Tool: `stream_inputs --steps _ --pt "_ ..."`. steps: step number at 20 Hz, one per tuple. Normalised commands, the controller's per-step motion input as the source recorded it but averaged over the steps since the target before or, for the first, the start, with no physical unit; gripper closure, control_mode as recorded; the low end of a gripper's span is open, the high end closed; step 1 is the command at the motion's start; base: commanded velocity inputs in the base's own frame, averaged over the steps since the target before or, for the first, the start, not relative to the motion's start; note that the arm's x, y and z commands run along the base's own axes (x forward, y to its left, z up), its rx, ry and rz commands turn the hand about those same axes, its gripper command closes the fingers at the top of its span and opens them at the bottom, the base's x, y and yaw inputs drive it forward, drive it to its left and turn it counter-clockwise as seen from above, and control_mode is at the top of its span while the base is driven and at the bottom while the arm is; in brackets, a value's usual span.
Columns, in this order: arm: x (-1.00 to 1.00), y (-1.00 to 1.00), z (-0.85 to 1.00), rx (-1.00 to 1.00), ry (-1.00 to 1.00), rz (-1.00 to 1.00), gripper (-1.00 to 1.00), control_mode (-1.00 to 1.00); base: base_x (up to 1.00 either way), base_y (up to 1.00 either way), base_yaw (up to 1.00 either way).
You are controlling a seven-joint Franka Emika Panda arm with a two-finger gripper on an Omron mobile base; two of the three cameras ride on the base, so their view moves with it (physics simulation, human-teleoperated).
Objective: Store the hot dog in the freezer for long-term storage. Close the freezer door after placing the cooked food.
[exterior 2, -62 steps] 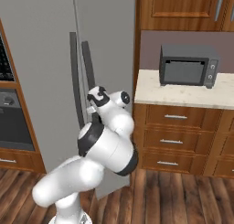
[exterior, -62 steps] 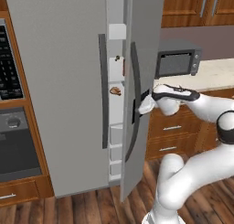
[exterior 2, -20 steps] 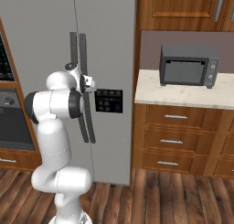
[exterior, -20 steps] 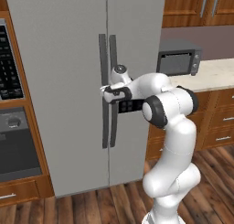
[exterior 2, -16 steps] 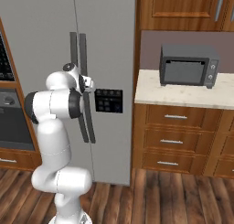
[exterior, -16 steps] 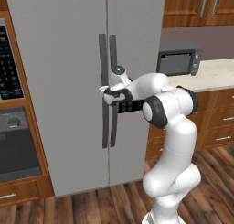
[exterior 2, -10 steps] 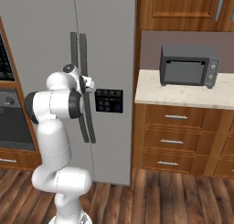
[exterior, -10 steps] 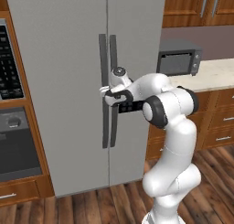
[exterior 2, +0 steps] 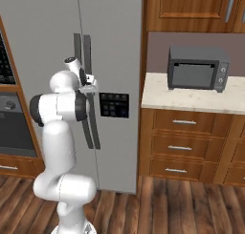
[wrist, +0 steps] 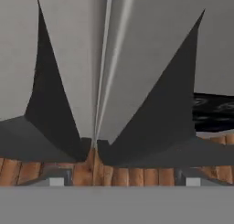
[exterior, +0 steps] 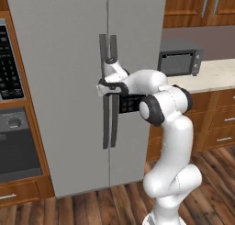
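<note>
The freezer (exterior: pixel 69 49) (exterior 2: pixel 43 27) is the tall grey two-door unit, and both its doors stand shut. The freezer door (exterior: pixel 137 45) (exterior 2: pixel 112 42) is the narrower one, with a black control panel; in the hand view it lies right of the seam (wrist: pixel 151 45). My gripper (exterior: pixel 106 87) (exterior 2: pixel 89 88) (wrist: pixel 123 179) rests against the two dark bar handles (exterior: pixel 108 59) at the seam, pointing down along the doors. Its fingertips (wrist: pixel 57 181) stand wide apart with nothing between them. The hot dog is hidden.
A black-fronted oven (exterior: pixel 11 141) sits in the wooden cabinet left of the freezer. To the right, a pale counter (exterior 2: pixel 191 97) carries a dark microwave (exterior 2: pixel 196 68) above wooden drawers (exterior 2: pixel 184 147). Wood floor (exterior 2: pixel 182 204) lies below.
About three seconds ago the freezer door stood open, showing white shelves; now it is shut. Over the last second the hand has moved up a little at the handles.
</note>
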Motion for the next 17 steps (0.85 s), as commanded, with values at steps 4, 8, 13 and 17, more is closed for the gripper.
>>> stream_inputs --steps 4,8,13,17 --pt "0.52 -0.43 0.00 0.05 0.02 0.04 -1.00 -1.00 0.00 0.00 0.00" --pt "-0.45 -0.35 0.13 0.08 -0.31 0.01 -1.00 -1.00 0.00 0.00 0.00" --pt "-0.36 -0.36 0.31 0.18 -0.37 0.01 -1.00 -1.00 0.00 0.00 0.00" --pt "-0.57 -0.17 0.03 0.21 -0.56 0.02 -1.00 -1.00 0.00 0.00 0.00"
